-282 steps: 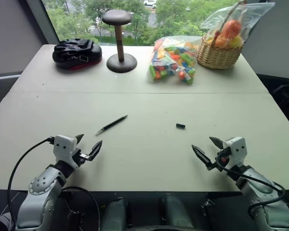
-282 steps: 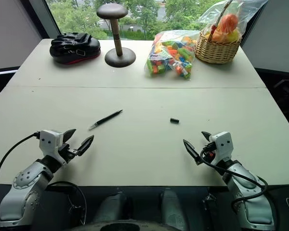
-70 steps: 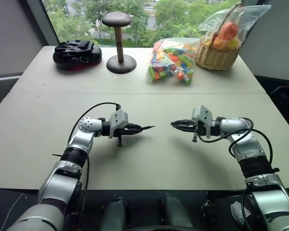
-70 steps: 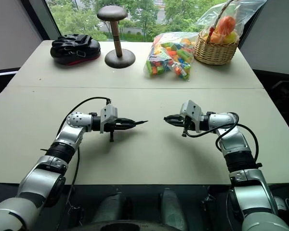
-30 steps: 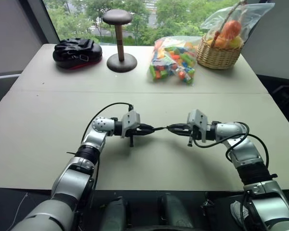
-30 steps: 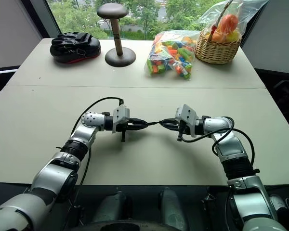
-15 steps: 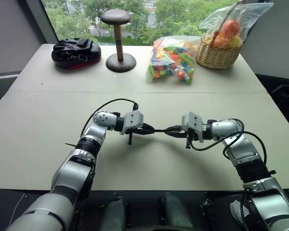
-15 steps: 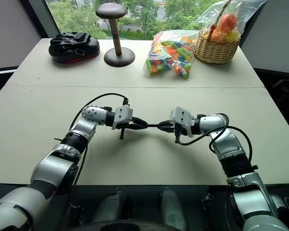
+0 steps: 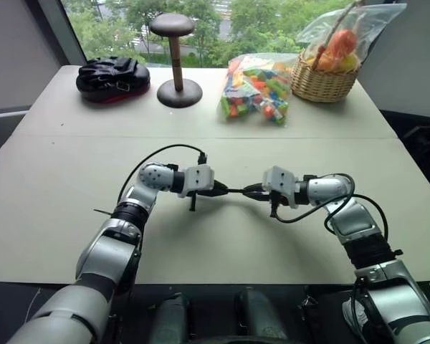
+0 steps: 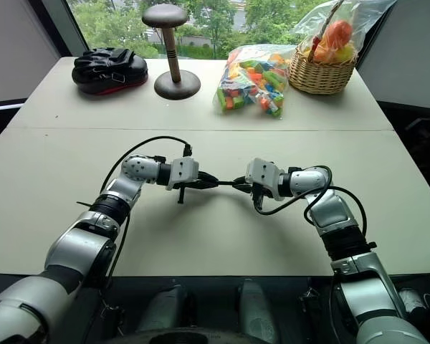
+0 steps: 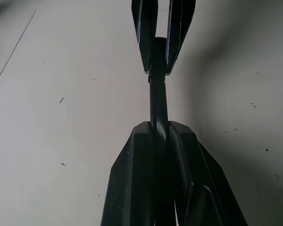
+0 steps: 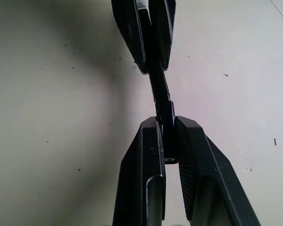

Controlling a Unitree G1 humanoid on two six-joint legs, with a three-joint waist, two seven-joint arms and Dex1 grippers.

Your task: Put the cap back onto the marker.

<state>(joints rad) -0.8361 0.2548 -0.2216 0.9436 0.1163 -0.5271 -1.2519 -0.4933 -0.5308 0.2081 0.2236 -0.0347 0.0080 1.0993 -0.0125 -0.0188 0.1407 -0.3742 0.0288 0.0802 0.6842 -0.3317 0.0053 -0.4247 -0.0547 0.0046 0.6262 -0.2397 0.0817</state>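
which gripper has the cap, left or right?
The right gripper: it pinches the short cap. The left gripper grips the long marker.

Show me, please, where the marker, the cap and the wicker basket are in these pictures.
marker (image 11: pixel 157 101), left wrist view, middle of its shaft.
cap (image 12: pixel 167 113), right wrist view, its side above the fingers.
wicker basket (image 9: pixel 321 84), left eye view, its woven wall.

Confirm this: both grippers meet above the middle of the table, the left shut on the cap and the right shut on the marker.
The objects are swapped. In the left wrist view the left gripper is shut on the marker, and the right gripper is shut on the cap. The rest stands: the left eye view shows them meeting above the middle of the table.
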